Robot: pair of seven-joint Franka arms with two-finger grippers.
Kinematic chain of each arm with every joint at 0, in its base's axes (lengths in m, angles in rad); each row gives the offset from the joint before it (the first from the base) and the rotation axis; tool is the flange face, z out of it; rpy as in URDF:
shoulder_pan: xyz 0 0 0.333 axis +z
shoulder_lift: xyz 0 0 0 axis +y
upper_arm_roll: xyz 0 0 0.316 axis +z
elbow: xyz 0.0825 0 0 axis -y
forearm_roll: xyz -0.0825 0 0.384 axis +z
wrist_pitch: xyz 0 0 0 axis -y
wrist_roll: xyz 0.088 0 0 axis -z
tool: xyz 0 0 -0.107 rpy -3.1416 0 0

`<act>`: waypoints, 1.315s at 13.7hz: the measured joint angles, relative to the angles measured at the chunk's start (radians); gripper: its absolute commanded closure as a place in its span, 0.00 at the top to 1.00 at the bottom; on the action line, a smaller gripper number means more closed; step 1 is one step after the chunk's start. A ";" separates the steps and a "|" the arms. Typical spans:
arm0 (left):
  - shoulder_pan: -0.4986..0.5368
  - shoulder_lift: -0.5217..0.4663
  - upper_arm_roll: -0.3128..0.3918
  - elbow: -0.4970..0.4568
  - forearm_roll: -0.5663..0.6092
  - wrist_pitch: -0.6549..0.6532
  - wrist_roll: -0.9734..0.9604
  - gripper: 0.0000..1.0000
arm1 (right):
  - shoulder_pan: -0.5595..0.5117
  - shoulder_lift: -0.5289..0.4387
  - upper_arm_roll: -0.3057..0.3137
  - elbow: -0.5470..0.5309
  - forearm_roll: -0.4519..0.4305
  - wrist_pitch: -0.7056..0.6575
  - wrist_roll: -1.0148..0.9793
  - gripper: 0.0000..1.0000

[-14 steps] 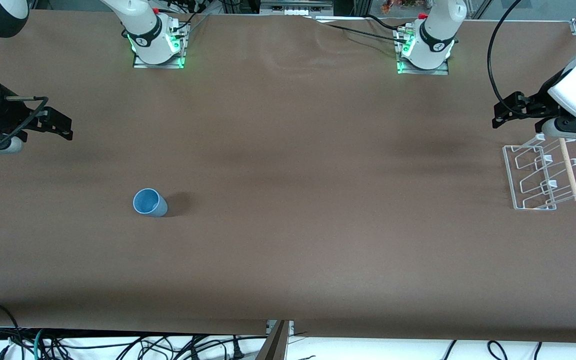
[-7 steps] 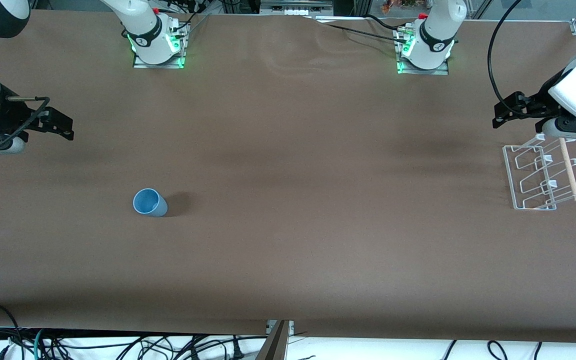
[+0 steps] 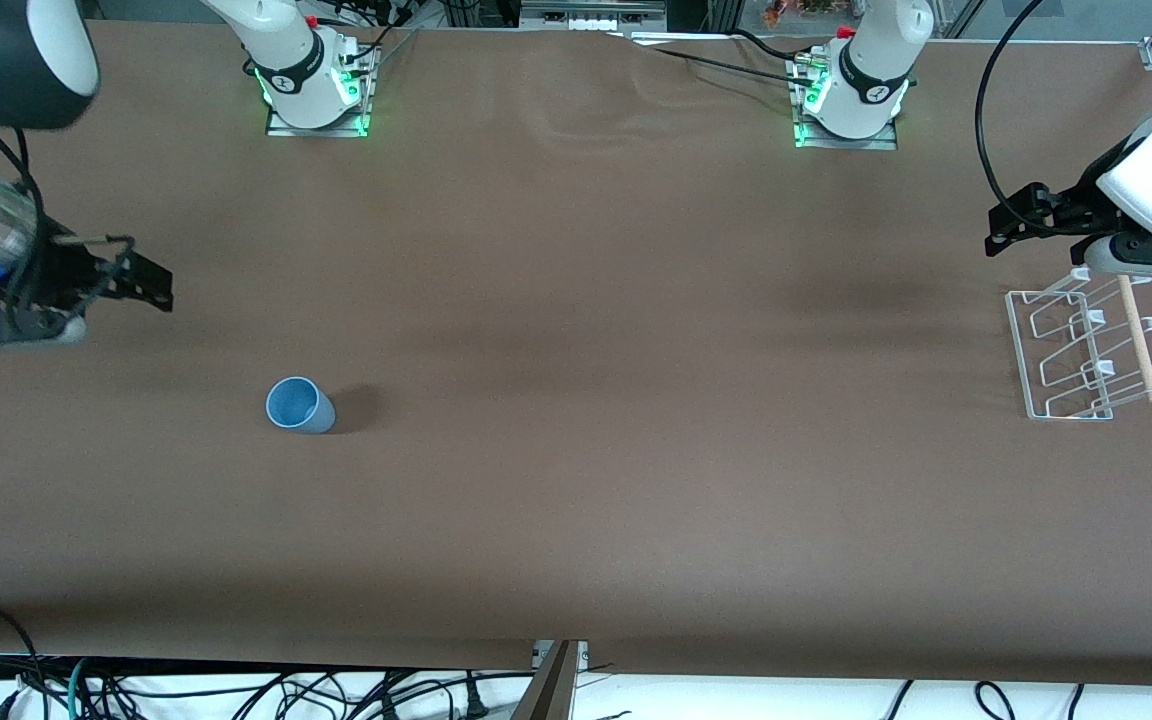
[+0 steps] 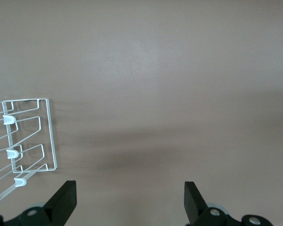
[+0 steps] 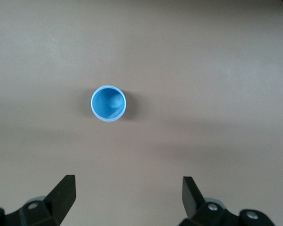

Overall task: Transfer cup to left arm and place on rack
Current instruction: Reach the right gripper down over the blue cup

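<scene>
The right gripper (image 3: 151,285), fingers spread and empty, has shifted toward the small light-blue plastic cup (image 3: 299,405) — upright on the brown counter (image 3: 576,480), untouched — so pickup is starting. The left gripper (image 3: 1011,225) waits open beside the white wire rack (image 3: 1066,355).

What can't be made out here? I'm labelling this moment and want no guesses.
- Right pincer: front view blurs it and cuts the arm off at the edge.
- Left pincer: only the fingertips show in its wrist view; the rest is cut off.
- Rack: one end hidden under the left arm in the front view.
- Cup: upright, seen from above, so its outer wall is mostly hidden.
</scene>
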 measured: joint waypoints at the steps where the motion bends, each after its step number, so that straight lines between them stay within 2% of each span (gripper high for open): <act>1: 0.000 0.000 0.000 0.000 0.000 0.000 0.000 1.00 | 0.005 0.039 0.000 -0.001 0.000 0.042 0.001 1.00; 5: 0.000 0.000 0.000 0.000 0.000 0.000 0.000 1.00 | 0.009 0.182 0.000 0.000 0.000 0.171 0.001 1.00; 8: 0.000 0.000 0.000 0.000 0.000 -0.001 0.000 1.00 | 0.006 0.264 -0.001 0.000 0.003 0.205 0.001 1.00; 13: 0.000 0.000 -0.001 0.000 0.000 -0.002 0.000 1.00 | -0.003 0.354 -0.004 -0.005 0.080 0.215 0.002 1.00; 18: 0.000 0.000 -0.001 0.000 0.000 -0.002 0.000 1.00 | -0.006 0.383 -0.004 -0.066 0.083 0.310 0.002 1.00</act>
